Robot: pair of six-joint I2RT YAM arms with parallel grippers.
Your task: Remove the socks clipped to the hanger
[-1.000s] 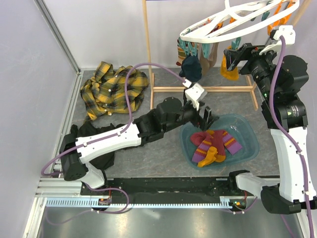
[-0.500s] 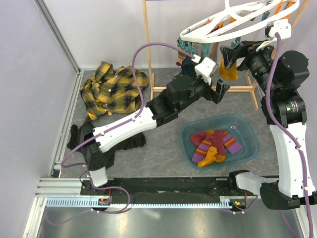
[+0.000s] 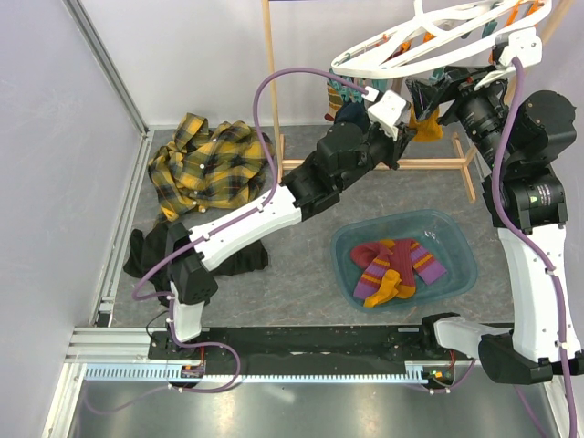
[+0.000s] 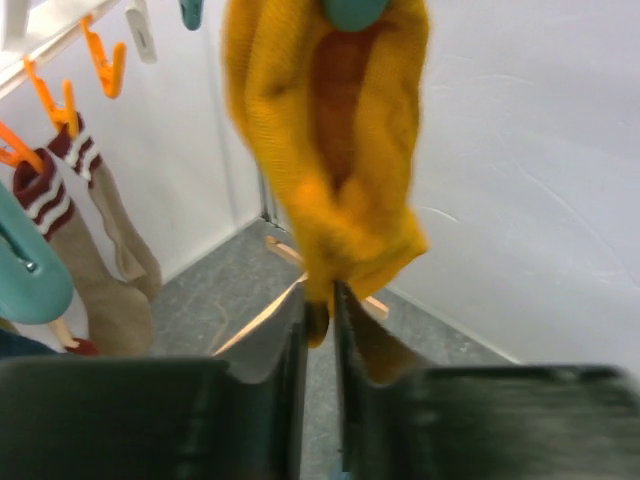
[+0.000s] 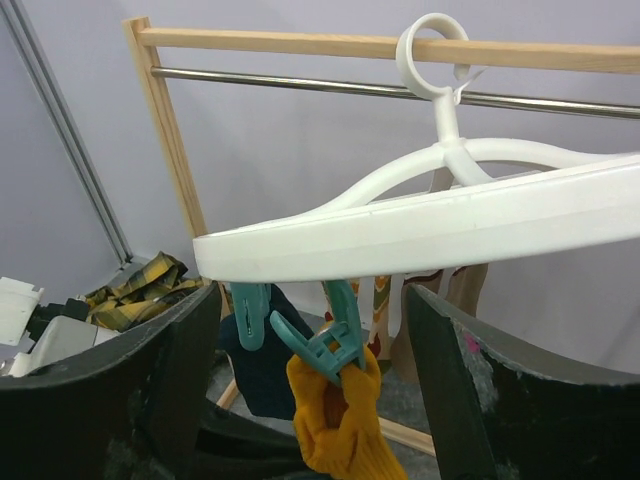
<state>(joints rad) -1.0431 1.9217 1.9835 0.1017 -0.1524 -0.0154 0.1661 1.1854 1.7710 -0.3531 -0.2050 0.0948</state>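
Mustard sock (image 4: 330,150): hangs at the far right of the scene, with its cuff held in a teal clip (image 4: 350,8) and its loose end pointing down.
Long axis: roughly upright, with the clip at the top and the free tip at the bottom.
Hanger (image 5: 450,225): a white ring hooked on the rail of the wooden stand (image 5: 300,42). The clip dangles just under its rim.
Left gripper (image 4: 318,345): at the left side of the sock's lower end. Its jaws stand almost together, with the sock's bottom tip nipped between them.
Deciding relation: the clip lies straight above this grip, along the sock's length. A pull down and towards the near side looks like the way to free the cuff.
Right gripper (image 5: 310,340): jaws spread wide and holding nothing, one on each side of the clip below the rim. It is nearer the clip, while the left is nearer the free end.
Other socks: a beige sock (image 4: 100,250) is clipped to the left. Striped socks (image 3: 397,265) lie in the basin (image 3: 461,242) nearer in.
Unclear: the pinch is blurred, so how much fabric it holds cannot be told. The clip's top is cut off, and whether the right fingers touch the rim cannot be told.
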